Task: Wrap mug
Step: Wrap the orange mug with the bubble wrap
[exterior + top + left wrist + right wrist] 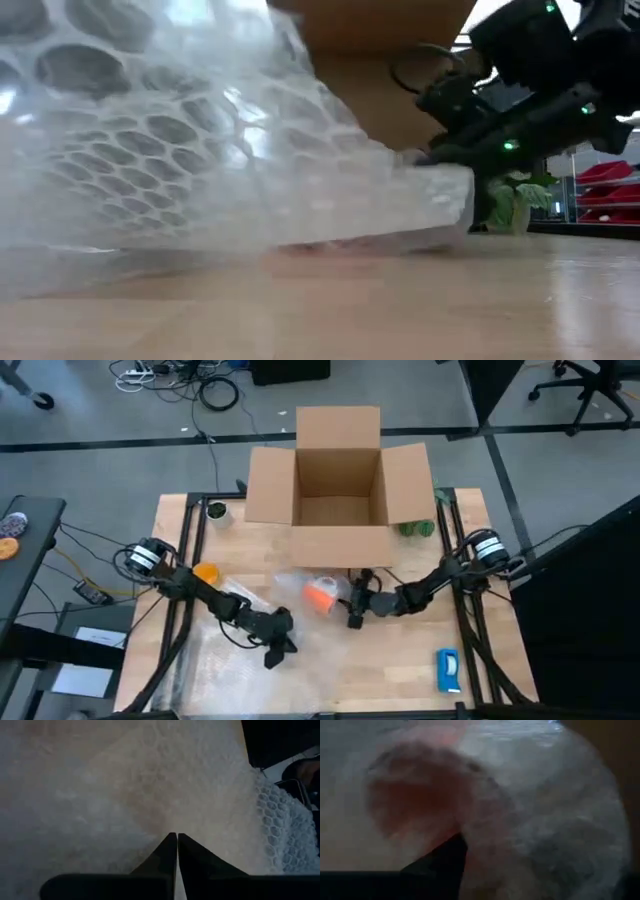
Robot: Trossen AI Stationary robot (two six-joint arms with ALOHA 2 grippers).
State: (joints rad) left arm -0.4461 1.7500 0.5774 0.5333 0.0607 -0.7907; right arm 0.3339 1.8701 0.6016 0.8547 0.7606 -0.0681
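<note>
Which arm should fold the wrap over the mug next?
Probably the right: right gripper sits beside the mug on the bubble wrap. Left gripper is farther off, shut on the wrap.

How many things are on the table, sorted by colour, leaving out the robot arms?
Orange: 2, the mug and a round orange object
Brown: 1, the cardboard box
Clear: 1, the bubble wrap
Blue and white: 1, a flat object
Green: 2, a plant and a small pot
Total: 7
</note>
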